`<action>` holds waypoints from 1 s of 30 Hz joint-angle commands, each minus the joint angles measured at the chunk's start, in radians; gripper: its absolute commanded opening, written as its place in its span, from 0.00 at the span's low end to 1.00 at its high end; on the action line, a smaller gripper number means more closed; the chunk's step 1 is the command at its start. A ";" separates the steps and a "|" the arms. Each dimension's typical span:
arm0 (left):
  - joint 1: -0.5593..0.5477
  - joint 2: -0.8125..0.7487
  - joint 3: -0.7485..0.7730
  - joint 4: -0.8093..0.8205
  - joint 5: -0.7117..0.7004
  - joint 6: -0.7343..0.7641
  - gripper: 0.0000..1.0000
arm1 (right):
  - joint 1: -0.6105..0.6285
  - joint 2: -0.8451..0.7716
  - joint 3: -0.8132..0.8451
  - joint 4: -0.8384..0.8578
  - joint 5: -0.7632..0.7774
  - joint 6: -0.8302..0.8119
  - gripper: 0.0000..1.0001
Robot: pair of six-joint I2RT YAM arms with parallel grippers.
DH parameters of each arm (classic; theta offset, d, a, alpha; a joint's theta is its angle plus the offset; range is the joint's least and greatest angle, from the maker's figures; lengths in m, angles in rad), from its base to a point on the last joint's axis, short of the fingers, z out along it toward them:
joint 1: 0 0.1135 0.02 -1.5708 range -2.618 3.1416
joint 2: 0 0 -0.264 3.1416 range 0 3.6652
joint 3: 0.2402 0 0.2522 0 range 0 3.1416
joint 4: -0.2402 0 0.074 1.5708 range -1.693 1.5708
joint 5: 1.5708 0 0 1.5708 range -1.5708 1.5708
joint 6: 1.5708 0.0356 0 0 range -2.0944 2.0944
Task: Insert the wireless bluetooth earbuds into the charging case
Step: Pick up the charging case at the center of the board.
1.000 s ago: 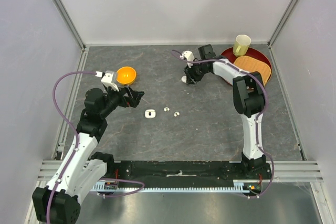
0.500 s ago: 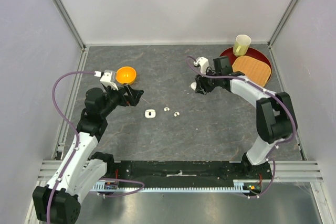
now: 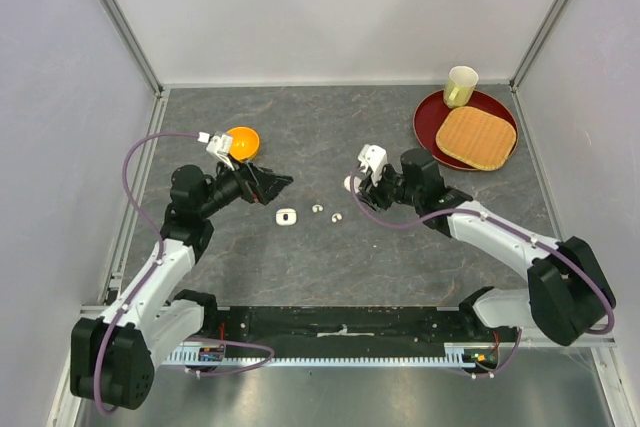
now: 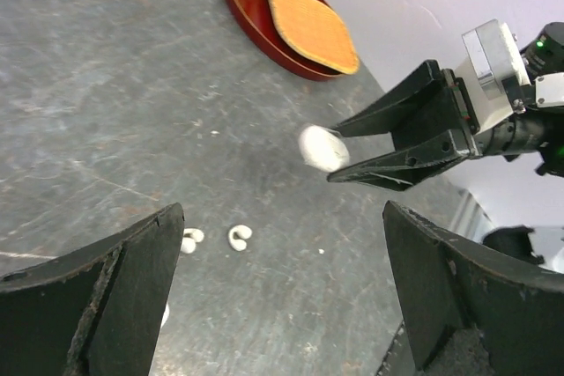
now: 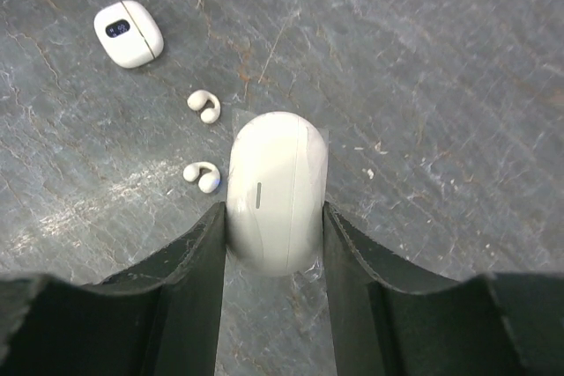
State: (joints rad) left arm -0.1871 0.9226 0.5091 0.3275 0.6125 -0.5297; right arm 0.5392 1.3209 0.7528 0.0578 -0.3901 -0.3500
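Note:
My right gripper (image 5: pixel 275 217) is shut on a white oval charging case (image 5: pixel 278 191), held well above the table; it shows in the top view as the case (image 3: pixel 352 184). Two tiny white earbuds (image 5: pixel 204 105) (image 5: pixel 202 175) lie on the table just beyond its left finger. A second, smaller white case (image 5: pixel 129 33) lies closed farther off. In the top view the earbuds (image 3: pixel 318 209) (image 3: pixel 337 216) and the small case (image 3: pixel 286 216) sit between the arms. My left gripper (image 3: pixel 272 183) hangs open and empty, pointing at the earbuds (image 4: pixel 239 236) and the held case (image 4: pixel 323 148).
An orange bowl (image 3: pixel 240 141) stands just behind the left arm's wrist. At the back right is a red plate (image 3: pixel 430 127) carrying a tan woven mat (image 3: pixel 476 133), with a pale yellow cup (image 3: pixel 461 85) at its far rim. Grey walls enclose the table.
The right arm has swung from the back, beside the red plate, over to the middle of the table, carrying the white case. The left gripper has shifted slightly right, toward the earbuds.

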 commanded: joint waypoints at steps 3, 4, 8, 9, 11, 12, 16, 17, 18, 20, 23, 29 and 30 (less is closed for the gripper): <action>0.000 0.059 0.020 0.125 0.223 -0.082 1.00 | 0.048 -0.100 -0.070 0.177 0.058 -0.044 0.00; -0.002 0.052 0.028 0.078 0.224 -0.061 1.00 | 0.057 -0.109 -0.073 0.183 0.069 -0.040 0.00; -0.002 0.001 0.029 -0.014 0.170 -0.003 1.00 | 0.059 -0.158 -0.087 0.186 0.120 -0.029 0.00; -0.002 -0.007 0.031 -0.027 0.162 0.008 1.00 | 0.061 -0.182 -0.101 0.191 0.120 -0.030 0.00; -0.002 -0.014 0.037 -0.050 0.150 0.023 1.00 | 0.061 -0.202 -0.109 0.189 0.115 -0.037 0.00; -0.002 -0.013 0.039 -0.050 0.148 0.023 1.00 | 0.061 -0.216 -0.115 0.191 0.117 -0.037 0.00; -0.002 0.019 0.051 -0.042 0.162 -0.003 1.00 | 0.061 -0.233 -0.116 0.197 0.109 -0.038 0.00; -0.002 0.033 0.055 -0.039 0.167 -0.003 1.00 | 0.061 -0.236 -0.118 0.201 0.105 -0.038 0.00; -0.002 0.038 0.057 -0.038 0.171 -0.006 1.00 | 0.061 -0.238 -0.118 0.206 0.100 -0.043 0.00; 0.000 0.039 0.063 -0.036 0.178 -0.009 1.00 | 0.061 -0.238 -0.113 0.208 0.096 -0.047 0.00; 0.000 0.024 0.063 -0.041 0.178 -0.012 1.00 | 0.061 -0.250 -0.110 0.205 0.096 -0.053 0.00; -0.002 0.018 0.060 -0.054 0.174 0.005 1.00 | 0.061 -0.258 -0.124 0.218 0.091 -0.050 0.00; -0.002 0.022 0.063 -0.053 0.178 0.002 1.00 | 0.059 -0.258 -0.124 0.218 0.091 -0.049 0.00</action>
State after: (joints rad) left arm -0.1871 0.9554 0.5304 0.2733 0.7628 -0.5491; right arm 0.5983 1.0874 0.6392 0.2230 -0.2871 -0.3931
